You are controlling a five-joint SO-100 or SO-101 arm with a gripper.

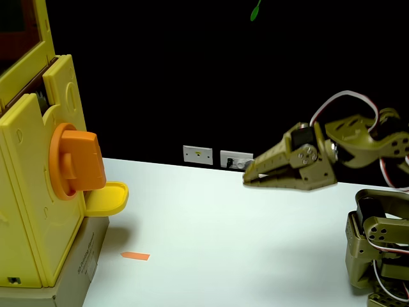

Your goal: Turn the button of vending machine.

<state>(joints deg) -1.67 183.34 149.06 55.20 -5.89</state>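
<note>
Fixed view shows the olive pincer point(248, 178) with its fingers together, holding nothing. Well apart to its left, the orange button point(75, 161) juts from the yellow vending machine point(29, 192). It looks like rigid, smooth plastic, best gripped across its thick bar.

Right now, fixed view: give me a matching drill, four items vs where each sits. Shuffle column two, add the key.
Column one:
1. button
2. yellow rounded tray
3. gripper
4. orange arrow marker

Column two:
A. flat on the white table, in front of the cardboard box
B. in the air at the right, fingertips pointing left, apart from the machine
C. on the vending machine front, bar sticking out toward the arm
D. jutting from the machine just below the knob

Pairs: 1-C, 2-D, 3-B, 4-A
</note>
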